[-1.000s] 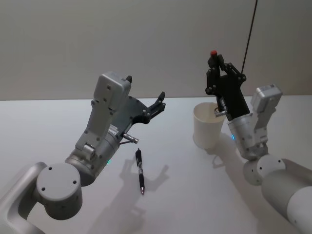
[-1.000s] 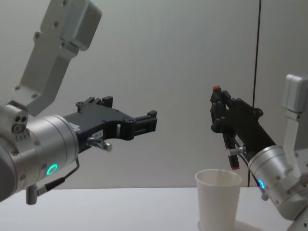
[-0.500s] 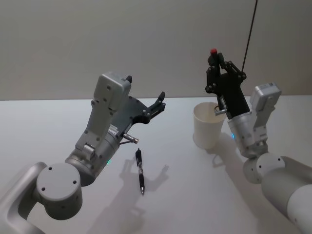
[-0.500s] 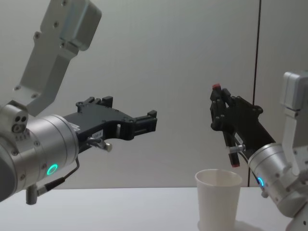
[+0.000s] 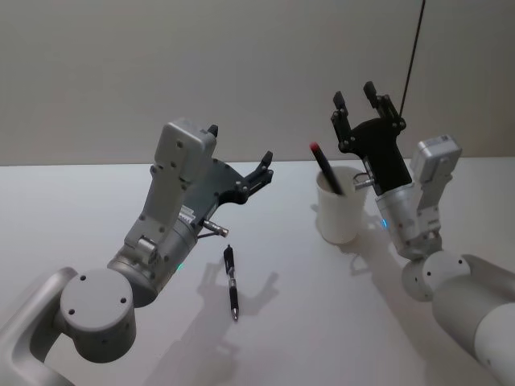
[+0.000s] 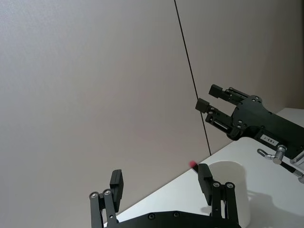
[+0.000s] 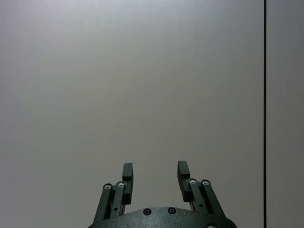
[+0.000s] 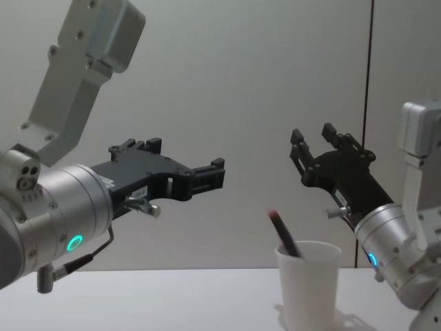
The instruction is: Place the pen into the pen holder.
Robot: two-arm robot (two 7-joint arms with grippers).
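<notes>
Above the pen holder (image 5: 338, 217), the right gripper (image 5: 354, 95) hangs with its jaws spread wide and nothing between them. Its own wrist view shows them parted against the bare wall (image 7: 142, 71).

Just below it, at about 7 o'clock in the head view, the pen (image 5: 326, 170) stands inside the white cup. Its lower end rests within and its red-tipped upper end sticks out over the rim, leaning toward 11 o'clock. From the chest view the same lean reads toward 11 o'clock too.

At 9 o'clock of the cup, well apart from it, the left gripper (image 5: 266, 165) is held in the air, also open and empty. A second pen (image 5: 232, 281), dark and slim, lies flat on the surface (image 5: 80, 209) at about 8 o'clock of the cup, below the left arm's wrist.

By the look of it, the placing itself is done for the red-tipped pen, and the step in hand is the let-go above the cup. The next move likely calls for drawing the right gripper clear toward 12 o'clock or back toward the robot, without brushing the protruding pen or tipping the light cup.

The surface is plain, pale and smooth, with soft shadows of the arms. Behind it rises a bare grey-beige wall, crossed at 1 o'clock by a thin dark cord (image 5: 414, 48).
</notes>
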